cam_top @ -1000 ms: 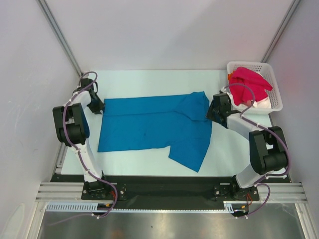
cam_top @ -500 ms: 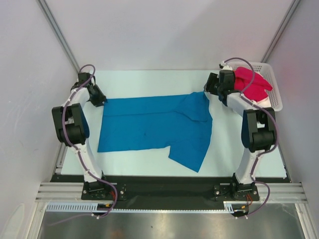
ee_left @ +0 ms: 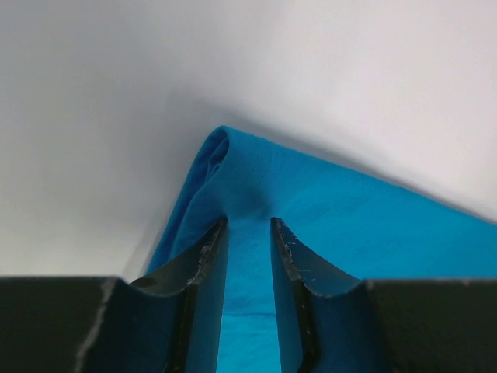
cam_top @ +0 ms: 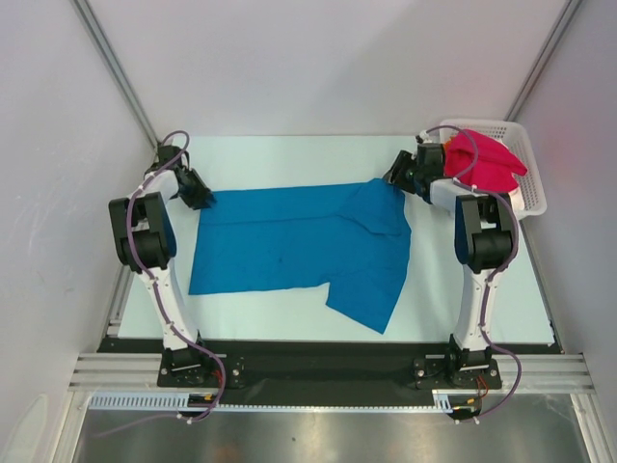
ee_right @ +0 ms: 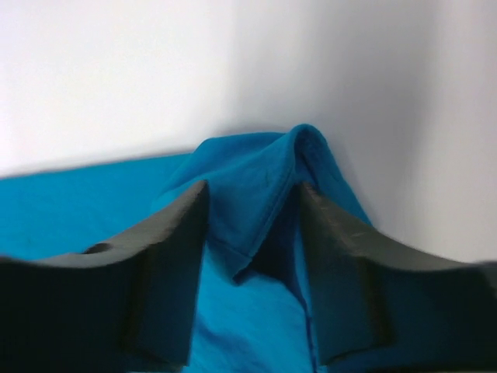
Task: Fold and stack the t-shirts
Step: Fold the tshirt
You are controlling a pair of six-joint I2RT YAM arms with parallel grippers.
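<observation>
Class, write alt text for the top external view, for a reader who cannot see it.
A bright blue t-shirt lies spread on a white table, with the left claw at its far-left corner and the right claw at its far-right corner. A white basket at the table's far right holds a crimson-pink t-shirt.

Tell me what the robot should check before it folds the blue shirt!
1. Left gripper at the blue t-shirt's far left corner: ok.
2. Right gripper at the far right corner: ok.
3. Cloth between the fingers of both grippers: ok.
4. Both grips tight on the cloth: cannot tell.
5. Shirt lying smooth: not ok, its right part looks doubled over.
6. Basket with the crimson-pink t-shirt apart from the blue one: ok.
</observation>
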